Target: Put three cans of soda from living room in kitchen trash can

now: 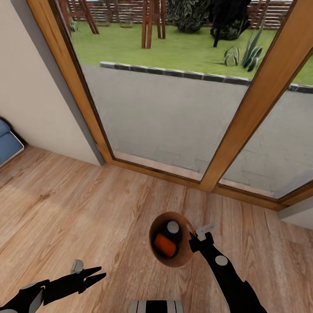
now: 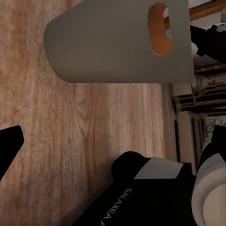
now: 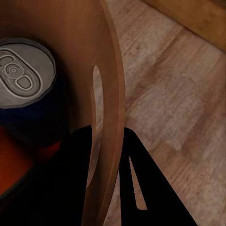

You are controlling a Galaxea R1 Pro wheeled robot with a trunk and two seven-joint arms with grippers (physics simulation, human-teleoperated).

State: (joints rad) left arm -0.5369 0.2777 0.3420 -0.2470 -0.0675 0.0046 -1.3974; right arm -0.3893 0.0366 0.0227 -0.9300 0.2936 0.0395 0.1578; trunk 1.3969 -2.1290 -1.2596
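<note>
brown inside, the trash can (image 1: 181, 256) hangs over the wood floor (image 1: 87, 217) by the glass doors (image 1: 174, 113). the right fingers (image 3: 106, 169) pinch its rim, one inside and one outside. in it a blue can (image 3: 26, 80) stands up, touching an orange can (image 1: 165, 244) lying down. the left fingers (image 1: 98, 274) are spread apart, holding nothing. a blue sofa (image 1: 8, 141) peeks in, well apart.

I'm looking at a wood plank floor (image 1: 87, 208), wood-framed glass doors (image 1: 174, 117), and a blue cushion (image 1: 8, 141) just beside the wall.
</note>
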